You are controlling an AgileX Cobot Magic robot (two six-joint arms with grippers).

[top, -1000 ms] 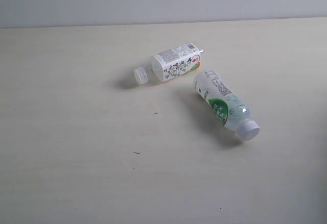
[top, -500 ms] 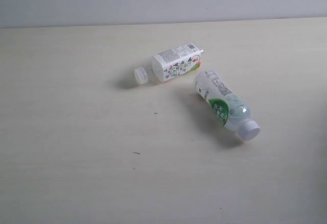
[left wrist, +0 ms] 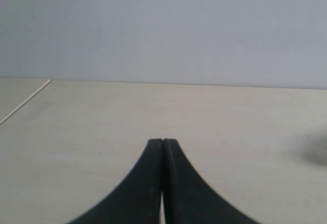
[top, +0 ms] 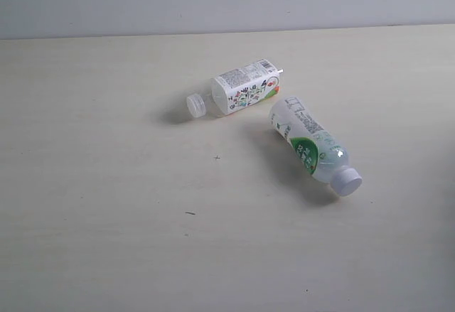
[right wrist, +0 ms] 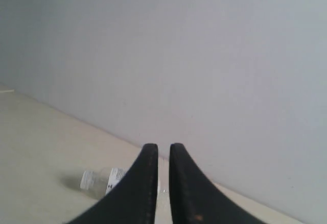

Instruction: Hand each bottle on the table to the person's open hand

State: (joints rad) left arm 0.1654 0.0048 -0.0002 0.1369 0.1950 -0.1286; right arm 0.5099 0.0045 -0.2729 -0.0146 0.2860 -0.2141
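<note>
Beige wood-grain tabletop (top: pixel 106 241): your squarish white-capped plastic bottle (top: pixel 245 88) and clear green-labelled plastic bottle (top: pixel 313 148) lie flat. Left tool (left wrist: pixel 162 142) closed, right tool (right wrist: pixel 163 147) barely parted, both empty.

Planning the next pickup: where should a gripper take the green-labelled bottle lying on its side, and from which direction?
Probably mid-body, at the label of the green-labelled bottle, from straight above, jaws across its width: it lies flat on the table with both long sides free. Avoid its base end, close to the squarish bottle.
</note>
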